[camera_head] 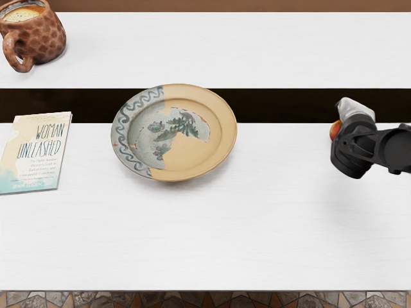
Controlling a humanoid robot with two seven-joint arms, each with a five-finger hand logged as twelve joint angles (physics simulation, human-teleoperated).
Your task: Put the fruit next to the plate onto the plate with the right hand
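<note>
A tan plate (pixel 221 131) with a blue-grey wave border and a fern pattern lies at the table's centre left. Far to its right, only a small red-orange sliver of the fruit (pixel 334 131) shows. The right hand (pixel 350 125), black with a pale grey part on top, sits right against the fruit and covers most of it. Its arm comes in from the right edge. Whether the hand holds the fruit is hidden. The left arm does not show.
A book (pixel 35 152) titled "Woman Unleashed" lies at the left edge of the near table. A brown textured mug (pixel 32 35) stands at the far left corner of the back surface. A dark gap runs between the two white surfaces.
</note>
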